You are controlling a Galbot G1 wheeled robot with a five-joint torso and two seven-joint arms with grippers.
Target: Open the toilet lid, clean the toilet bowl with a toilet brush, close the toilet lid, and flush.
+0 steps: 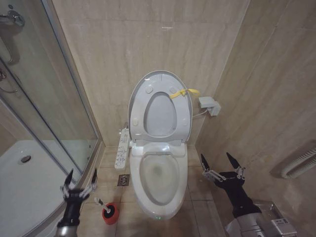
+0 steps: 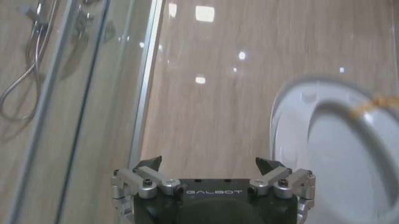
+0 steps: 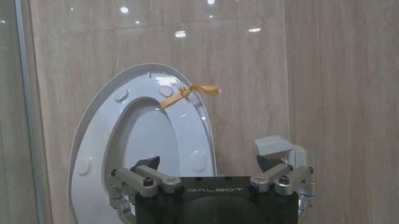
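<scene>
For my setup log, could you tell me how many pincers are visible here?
2. The left pincer hovers open near the toilet brush by the shower; the right pincer hovers open beside the toilet bowl.

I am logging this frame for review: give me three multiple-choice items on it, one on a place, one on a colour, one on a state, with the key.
1. Where does the toilet brush stand?
A. on the floor by the left gripper
B. inside the toilet bowl
C. in the right gripper

2. What colour is the strap on the toilet lid?
A. red
B. yellow
C. blue

3. How is the toilet lid?
A. shut over the bowl
B. half lowered
C. raised against the wall

Key: 1 A, the brush sits in its red holder on the tiles left of the bowl. 2 B, the head and right wrist views show it yellow. 3 C, lid and seat stand upright and the bowl lies open.
</scene>
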